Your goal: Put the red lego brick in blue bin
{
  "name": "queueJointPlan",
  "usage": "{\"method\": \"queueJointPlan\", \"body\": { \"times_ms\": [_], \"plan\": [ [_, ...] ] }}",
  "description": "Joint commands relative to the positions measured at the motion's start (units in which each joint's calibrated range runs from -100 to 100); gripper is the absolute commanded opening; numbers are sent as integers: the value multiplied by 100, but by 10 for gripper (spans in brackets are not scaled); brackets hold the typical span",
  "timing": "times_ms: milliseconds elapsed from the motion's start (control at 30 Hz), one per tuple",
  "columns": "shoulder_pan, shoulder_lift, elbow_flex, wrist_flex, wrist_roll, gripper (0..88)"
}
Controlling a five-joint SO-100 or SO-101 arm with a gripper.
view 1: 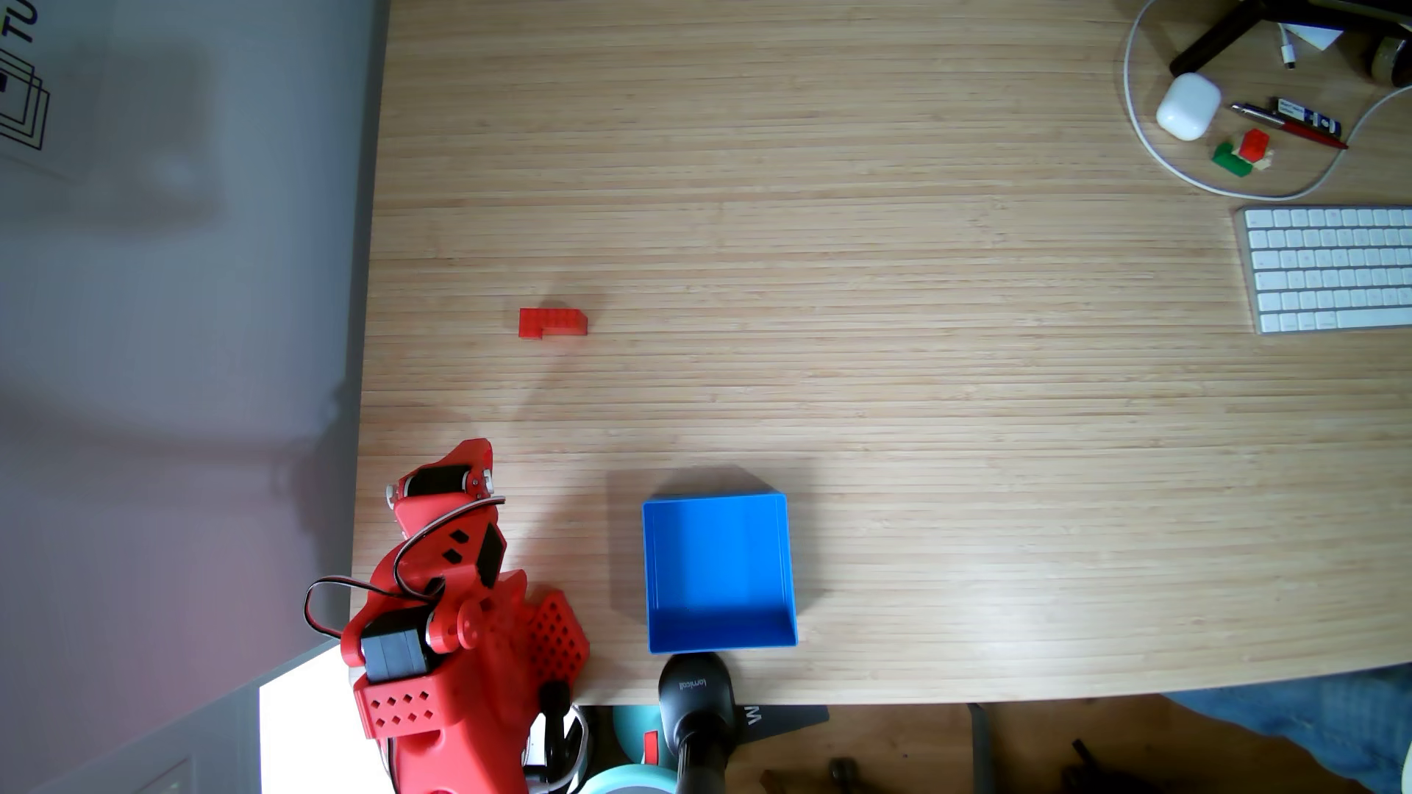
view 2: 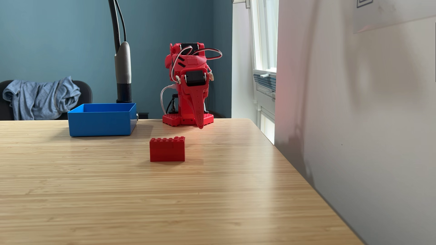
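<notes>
You have a light striped wooden table point(view 1: 917, 382) as the work surface. The red lego brick point(view 1: 552, 322) sits on it, studs up, well apart from the blue bin point(view 1: 718, 572) near the front edge. The arm base point(view 2: 187, 119) stands at that edge too. Far corner: white keyboard point(view 1: 1329, 269), white earbud case point(view 1: 1188, 105), pen point(view 1: 1287, 124), small lego cluster point(view 1: 1241, 153), looped white cable point(view 1: 1131, 114).

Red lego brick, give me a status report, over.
Gripper folded at the arm base, shut, holding nothing. Red lego brick alone on the table, untouched. Blue bin empty, apart from the brick. Nothing between them.
</notes>
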Motion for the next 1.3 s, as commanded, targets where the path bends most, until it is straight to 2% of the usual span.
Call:
{"method": "queueJointPlan", "body": {
  "times_ms": [0,1267],
  "plan": [
    [227,18,22,-101,-200,1],
    [148,18,-142,-44,-122,1]
  ]
}}
